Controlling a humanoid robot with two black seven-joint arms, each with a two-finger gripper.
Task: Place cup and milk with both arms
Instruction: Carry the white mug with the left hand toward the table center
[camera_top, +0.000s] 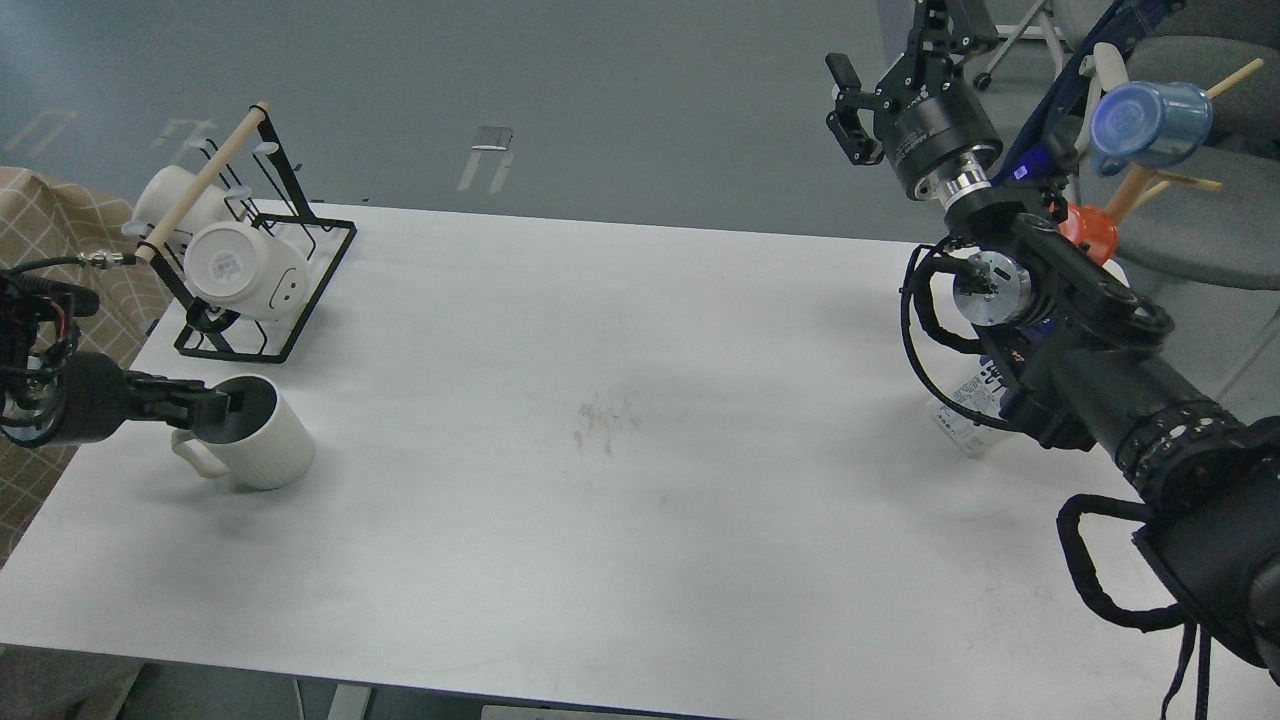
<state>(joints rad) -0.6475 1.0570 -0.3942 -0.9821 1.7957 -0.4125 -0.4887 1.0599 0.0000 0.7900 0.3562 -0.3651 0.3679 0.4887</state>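
The cup is a white ribbed mug, dark inside, standing at the left of the table with its handle toward the near left. My left gripper comes in low from the left, its tip at the mug's near rim over the dark opening; its fingers are too dark to tell apart. The milk stands at the right, mostly hidden behind my right arm; only its printed lower part shows. My right gripper is raised high beyond the table's far right edge, open and empty.
A black wire rack with a wooden bar holds two white mugs at the table's far left. A wooden stand at the far right carries a blue plastic cup and an orange one. A checked cloth lies left of the table.
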